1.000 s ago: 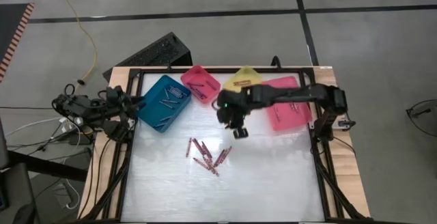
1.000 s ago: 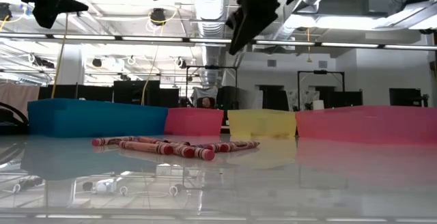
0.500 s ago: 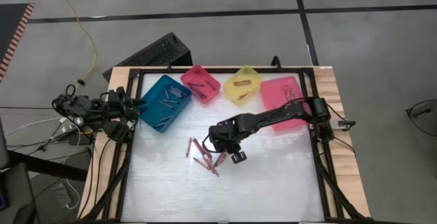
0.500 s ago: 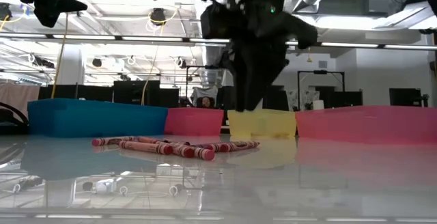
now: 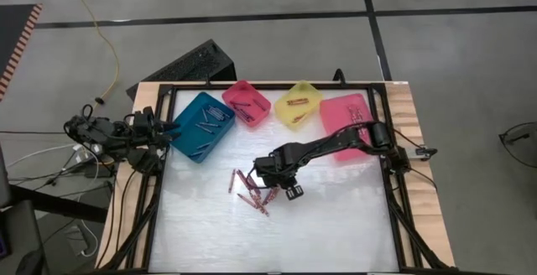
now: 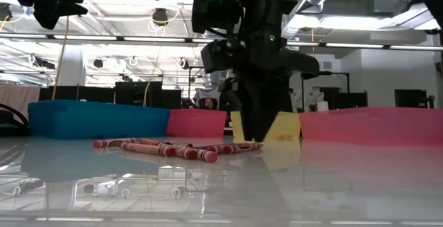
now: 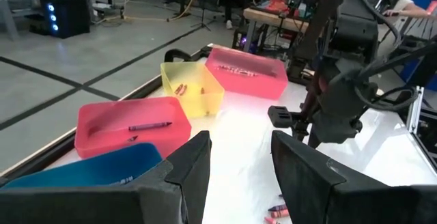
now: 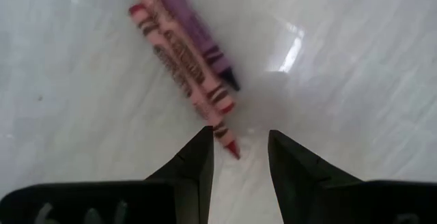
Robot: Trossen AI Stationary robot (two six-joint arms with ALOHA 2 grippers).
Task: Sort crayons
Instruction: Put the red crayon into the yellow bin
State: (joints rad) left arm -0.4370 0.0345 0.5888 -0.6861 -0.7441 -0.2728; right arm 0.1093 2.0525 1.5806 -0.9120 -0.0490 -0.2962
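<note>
Several red and pink crayons (image 5: 252, 193) lie in a loose pile flat on the white table top; they also show in the low view (image 6: 173, 149). My right gripper (image 5: 273, 186) stands over the pile's right end, pointing down, low over the table (image 6: 259, 135). It is open (image 8: 239, 145). In the right wrist view the pointed tip of a red crayon (image 8: 217, 118) lies between its two fingertips, with a purple crayon (image 8: 191, 29) beside it. I see no touch. My left gripper (image 7: 239, 156) is open and empty, off the table's left edge beside the teal bin (image 5: 201, 124).
Along the far edge stand the teal bin, a small pink bin (image 5: 247, 103) holding crayons, a yellow bin (image 5: 299, 103) holding crayons and a larger pink bin (image 5: 348, 124). A black frame (image 5: 159, 191) borders the table. Bare white table lies near of the pile.
My right gripper has gone from beside the far bins toward the table's near edge and down, to just above the right end of the crayon pile. The crayons have not moved.
</note>
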